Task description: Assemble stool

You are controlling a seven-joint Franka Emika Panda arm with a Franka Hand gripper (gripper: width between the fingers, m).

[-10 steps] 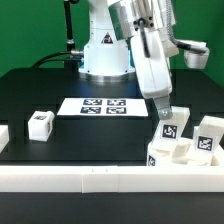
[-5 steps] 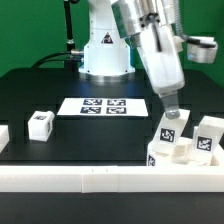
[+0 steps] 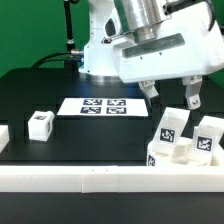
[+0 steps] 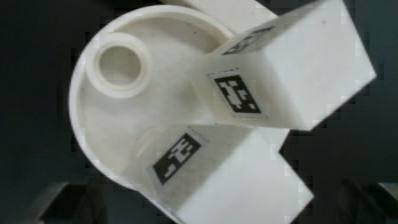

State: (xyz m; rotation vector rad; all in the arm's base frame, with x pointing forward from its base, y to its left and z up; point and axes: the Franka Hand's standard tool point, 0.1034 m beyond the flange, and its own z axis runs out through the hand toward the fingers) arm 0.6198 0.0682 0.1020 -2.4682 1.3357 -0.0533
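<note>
The round white seat lies at the exterior view's right by the front rail. Two white tagged legs stand on it, the nearer one tilted. A third leg lies loose at the left. My gripper hangs open and empty just above the tilted leg, touching nothing. The wrist view looks straight down on the seat, its open round socket and two tagged legs. My fingers are only dim shapes at that view's edge.
The marker board lies flat in the middle of the black table. A long white rail runs along the front edge. A white piece shows at the far left edge. The robot base stands behind.
My gripper has lifted off the tilted leg and turned less than a quarter turn, so both spread fingers now show. The legs and seat have not moved.
</note>
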